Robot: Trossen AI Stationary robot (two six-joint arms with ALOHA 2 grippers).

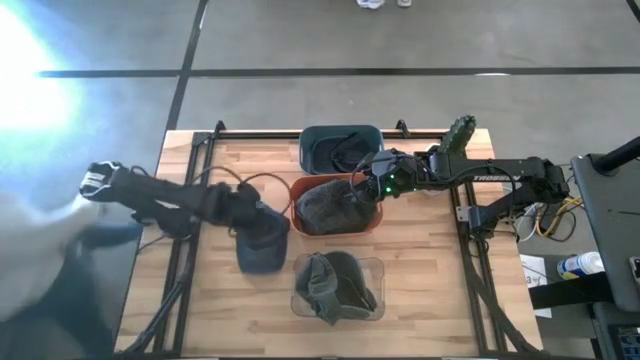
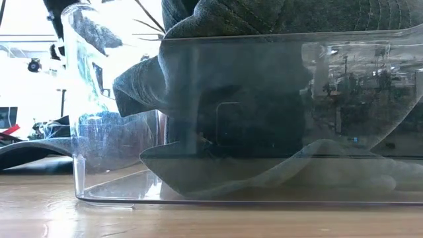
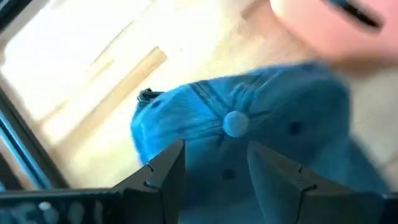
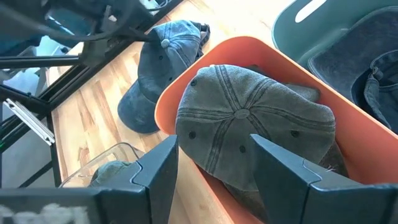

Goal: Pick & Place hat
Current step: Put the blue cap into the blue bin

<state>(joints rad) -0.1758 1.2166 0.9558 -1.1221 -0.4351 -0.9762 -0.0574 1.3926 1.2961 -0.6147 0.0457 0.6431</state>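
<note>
**Over two hats, both grippers poised, neither closed**

Nearest the table's front edge: clear tray (image 1: pixel 338 290), olive hat (image 1: pixel 333 285) already lying inside, no gripper close by.

Further back, left of centre: blue hat (image 1: pixel 262 240) flat on the wood, crown up, top button between the fingers in the left wrist view. Left gripper (image 1: pixel 258 215) directly above the crown (image 3: pixel 249 118), fingers apart, nothing held. Nearer arm for this hat, clearly; a straight drop should do it.

Just right of that, touching distance from the blue hat: orange bin (image 1: pixel 298 188) holding a grey hat (image 1: pixel 335 205), crown up. Right gripper (image 1: pixel 372 185) over its right side, fingers spread, empty, button just ahead of the tips.

Farthest back: dark teal bin (image 1: pixel 340 148), dark cloth inside.
</note>
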